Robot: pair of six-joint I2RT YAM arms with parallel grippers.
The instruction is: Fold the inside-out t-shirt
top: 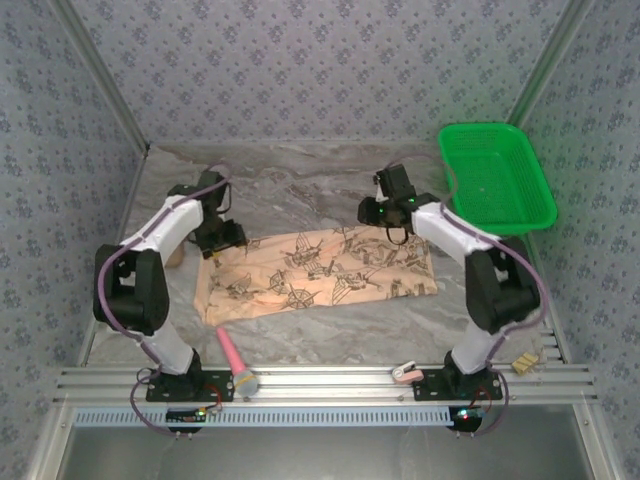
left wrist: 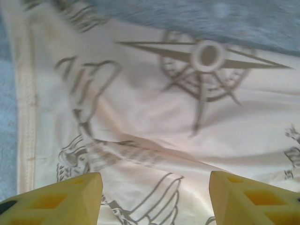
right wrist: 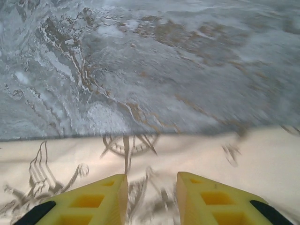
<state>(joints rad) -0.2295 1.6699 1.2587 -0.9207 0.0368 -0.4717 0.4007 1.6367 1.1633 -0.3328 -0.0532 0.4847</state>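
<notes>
A: Over the shirt's (top: 320,270) left end, how does the left gripper (left wrist: 154,183) stand?
B: Fingers (left wrist: 61,199) wide apart, nothing between them, cloth with a compass print below.
A: And the right gripper (right wrist: 151,183)?
B: Over the shirt's far edge near its right end, fingers a narrow gap apart, clamping nothing.
A: Where's the shirt?
B: Spread flat mid-table (top: 300,195), print up, between the arms. The basket (top: 490,185) sits far right, apart from it.
</notes>
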